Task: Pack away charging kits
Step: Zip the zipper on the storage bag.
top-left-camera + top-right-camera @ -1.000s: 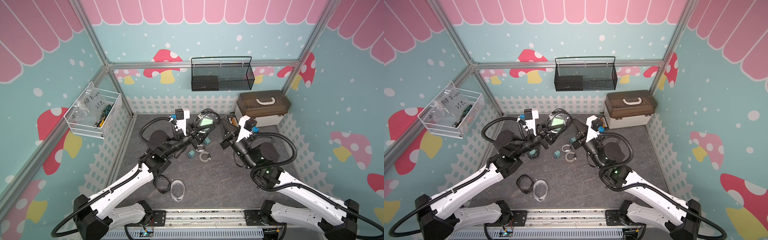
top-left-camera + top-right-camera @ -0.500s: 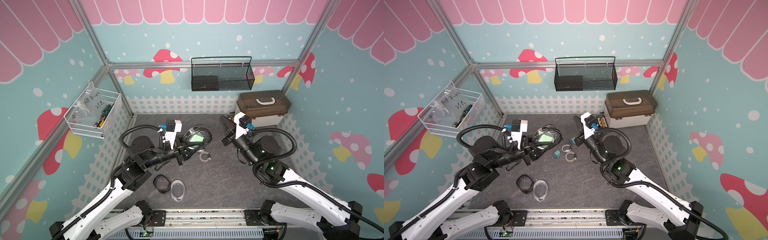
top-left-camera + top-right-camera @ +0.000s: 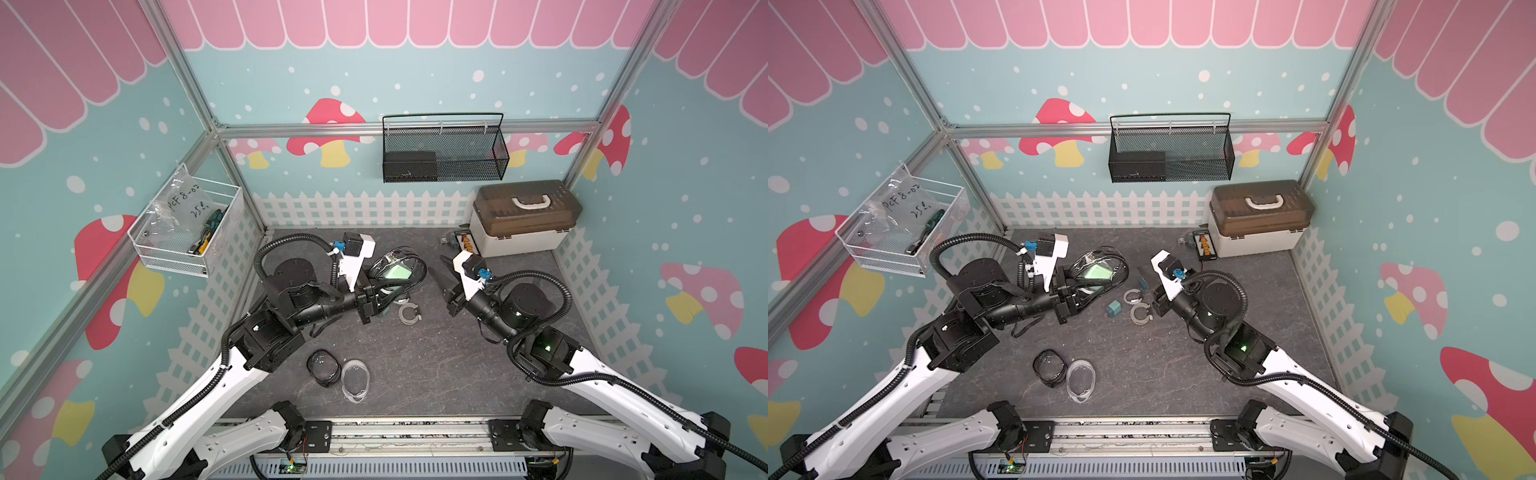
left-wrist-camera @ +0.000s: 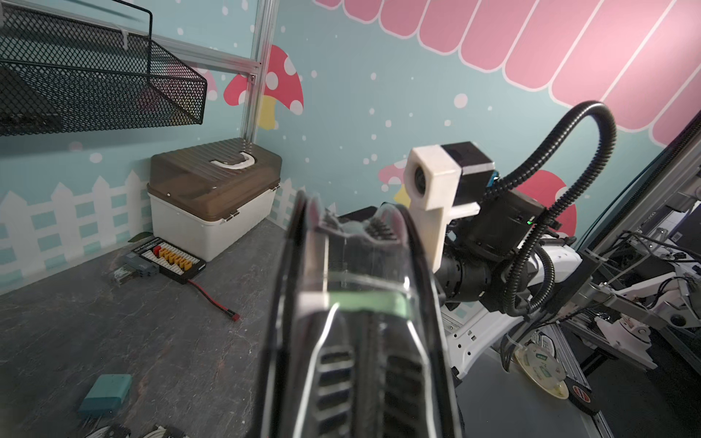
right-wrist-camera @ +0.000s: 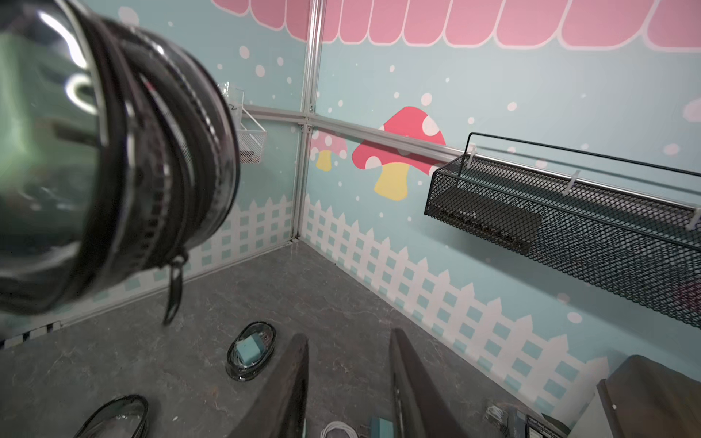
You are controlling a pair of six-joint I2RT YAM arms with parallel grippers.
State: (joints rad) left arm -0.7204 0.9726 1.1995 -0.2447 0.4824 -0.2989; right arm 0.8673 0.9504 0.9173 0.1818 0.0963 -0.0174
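**Held kit.** The black-rimmed pouch (image 3: 397, 272) hangs above the mat (image 3: 415, 365), at about eleven o'clock from the mat's centre. The left gripper (image 4: 368, 375) pinches it at the rim, and a green charger (image 4: 370, 305) shows through its clear window.

**Free arm.** The right gripper (image 5: 351, 390), at three o'clock of the pouch, has its jaws parted with nothing between them.

**On the mat.**
- Near centre lie a loose teal charger (image 3: 1113, 308) and coiled white cables (image 3: 1140, 311).
- At seven o'clock an empty dark-rimmed pouch (image 3: 323, 368) lies just beside a clear pouch (image 3: 355, 380).
- A filled pouch (image 5: 251, 354) is seen only from the right wrist.

**Hazards, as judged.**
- The pinch takes only an edge, so a swing could let the pouch twist or slip.
- If the zip is undone, tilting may spill the charger.
- The two grippers are near enough to clash.

**Not resolvable.** It cannot be told whether the zip is closed, whether a cable lies inside, or what sits beneath the left arm (image 3: 307, 303).
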